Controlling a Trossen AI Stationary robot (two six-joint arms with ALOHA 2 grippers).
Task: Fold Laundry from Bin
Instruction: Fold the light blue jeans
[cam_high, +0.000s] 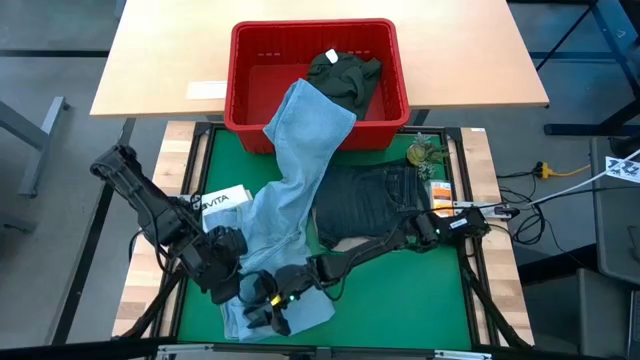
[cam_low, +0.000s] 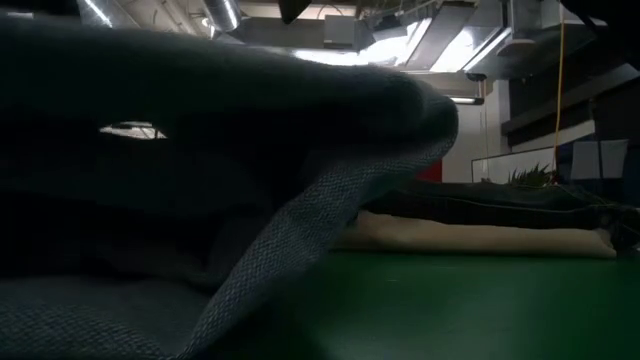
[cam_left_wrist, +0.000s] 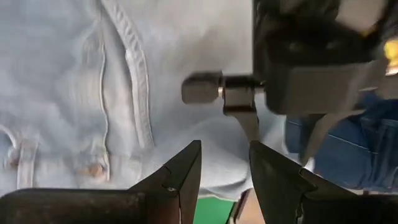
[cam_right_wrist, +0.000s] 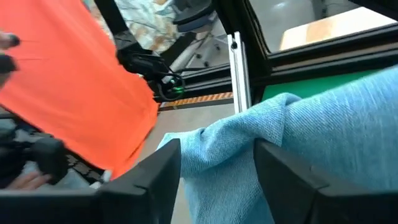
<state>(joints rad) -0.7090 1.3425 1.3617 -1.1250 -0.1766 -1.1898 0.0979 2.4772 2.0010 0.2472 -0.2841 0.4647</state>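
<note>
The light blue jeans (cam_high: 300, 170) hang out of the red bin (cam_high: 240, 60) over its near rim and run down the green table to the near edge. A dark olive piece (cam_high: 345, 72) lies in the bin. Dark navy jeans (cam_high: 370, 200) lie folded on beige trousers (cam_low: 470, 237) at centre right. My left gripper (cam_high: 240, 285) hovers open over the jeans' near end (cam_left_wrist: 74, 93). My right gripper (cam_high: 268, 310) reaches in level from the right, open, with a bunched edge of the jeans (cam_right_wrist: 236, 143) between its fingers. My right gripper stands open about the bunched edge of the light blue jeans (cam_right_wrist: 249, 134), which lies between its two fingers at the table's near edge. I cannot tell whether the fingers touch the cloth.
A white box (cam_high: 225, 200) lies at the left beside the jeans. A small green plant figure (cam_high: 425, 152) and an orange item (cam_high: 440, 192) sit at the right. Cloth close to the low view fills most of it (cam_low: 200, 200). A large orange shape (cam_right_wrist: 74, 87) shows beyond the near edge.
</note>
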